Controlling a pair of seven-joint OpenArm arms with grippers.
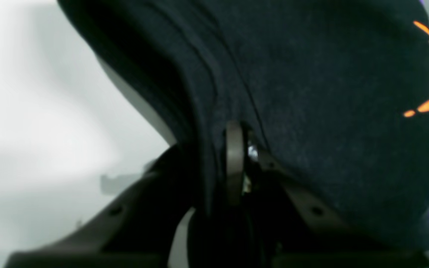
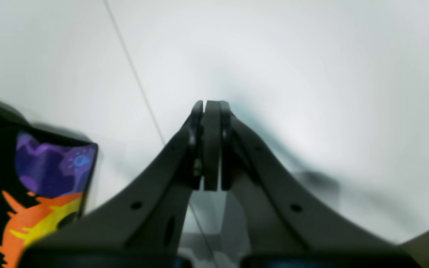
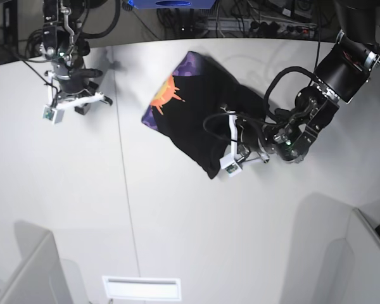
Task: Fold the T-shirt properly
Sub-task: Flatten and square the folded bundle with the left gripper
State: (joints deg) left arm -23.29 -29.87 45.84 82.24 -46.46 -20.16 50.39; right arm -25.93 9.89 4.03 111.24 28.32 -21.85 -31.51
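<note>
The T-shirt (image 3: 190, 120) lies bunched on the white table, black with its purple, orange and yellow print (image 3: 168, 95) facing up at the far left corner. My left gripper (image 3: 223, 151) is at the shirt's near right edge, raised over the table. In the left wrist view its jaws (image 1: 223, 143) are shut on a fold of the black T-shirt (image 1: 330, 93), which drapes over the fingers. My right gripper (image 3: 81, 101) hangs above the table at the far left, apart from the shirt. It is shut (image 2: 211, 108) with nothing between its fingers; the T-shirt's print (image 2: 47, 175) shows at that view's lower left.
A thin seam (image 3: 123, 190) runs across the white table between the right arm and the shirt. Grey box-like edges stand at the near left (image 3: 31, 272) and near right (image 3: 361, 253). A white slot (image 3: 141, 288) sits at the front edge. Cables lie behind the table.
</note>
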